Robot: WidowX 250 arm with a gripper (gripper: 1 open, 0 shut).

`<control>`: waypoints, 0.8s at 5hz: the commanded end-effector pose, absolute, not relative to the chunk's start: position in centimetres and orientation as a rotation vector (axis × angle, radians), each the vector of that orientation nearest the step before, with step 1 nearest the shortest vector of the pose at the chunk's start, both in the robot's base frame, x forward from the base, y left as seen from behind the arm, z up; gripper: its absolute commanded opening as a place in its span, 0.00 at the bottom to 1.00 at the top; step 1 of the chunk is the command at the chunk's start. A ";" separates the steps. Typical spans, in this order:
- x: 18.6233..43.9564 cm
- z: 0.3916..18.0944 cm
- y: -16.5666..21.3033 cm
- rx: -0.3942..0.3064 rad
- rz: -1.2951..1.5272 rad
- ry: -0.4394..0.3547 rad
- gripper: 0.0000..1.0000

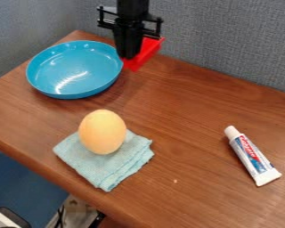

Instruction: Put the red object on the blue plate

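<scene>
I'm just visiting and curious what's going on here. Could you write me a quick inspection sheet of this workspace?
Surface: brown wooden table, tidy, no spills seen.
Job's things: red block held above the table beside the blue plate, not yet on it; the plate holds nothing.
Clutter: orange egg-shaped ball resting on a light teal cloth; toothpaste tube lying flat near the right edge.
Gripper: black gripper pointing down, fingers shut on the red block.
Cables: nothing seen.
Surroundings: grey wall behind the table; floor below is too unclear to describe.
</scene>
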State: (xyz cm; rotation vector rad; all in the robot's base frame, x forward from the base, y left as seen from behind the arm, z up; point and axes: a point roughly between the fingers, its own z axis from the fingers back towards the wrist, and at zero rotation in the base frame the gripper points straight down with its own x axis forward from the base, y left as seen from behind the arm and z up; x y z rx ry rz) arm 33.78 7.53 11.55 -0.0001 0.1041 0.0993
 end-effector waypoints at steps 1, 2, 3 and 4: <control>33.3 14.8 8.9 0.032 0.145 0.012 0.00; 32.9 14.9 9.8 0.045 0.178 0.011 0.00; 32.5 14.9 10.7 0.058 0.213 0.009 0.00; 32.1 14.7 11.9 0.072 0.244 0.007 0.00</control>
